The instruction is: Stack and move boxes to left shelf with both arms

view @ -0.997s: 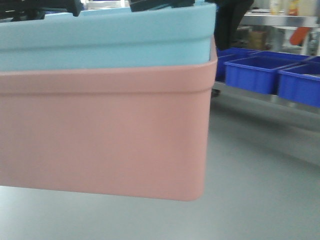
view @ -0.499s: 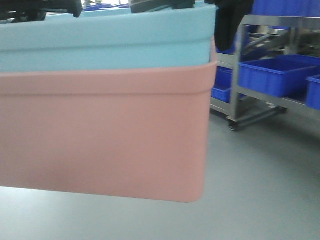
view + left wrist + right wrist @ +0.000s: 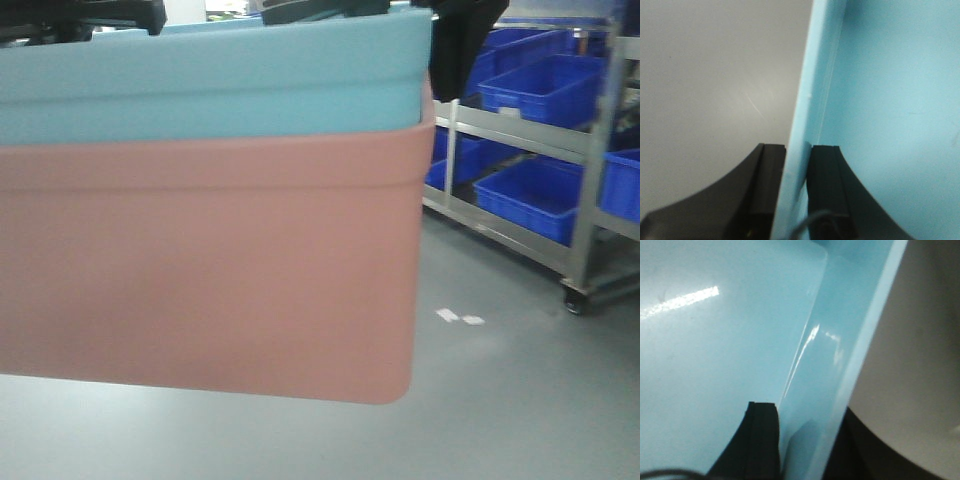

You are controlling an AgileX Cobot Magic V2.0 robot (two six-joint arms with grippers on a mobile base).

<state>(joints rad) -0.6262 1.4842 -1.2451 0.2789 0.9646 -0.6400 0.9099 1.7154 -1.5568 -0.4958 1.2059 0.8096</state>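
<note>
A light blue box sits nested inside a salmon pink box; the stack hangs above the floor and fills the left of the front view. My left gripper is shut on the blue box's side wall, one finger outside and one inside. On the opposite wall of the blue box, my right gripper is shut the same way. Black gripper parts show over the stack's top rim. The left shelf is out of view.
A steel rack on casters holding several dark blue bins stands at the right. Grey floor spreads below and to the right, with small white scraps on it. A black arm part hangs beside the stack's right corner.
The background has swept to the right and the rack with dark blue bins now looks nearer. The stacked boxes and both grips stay the same in the frame.
</note>
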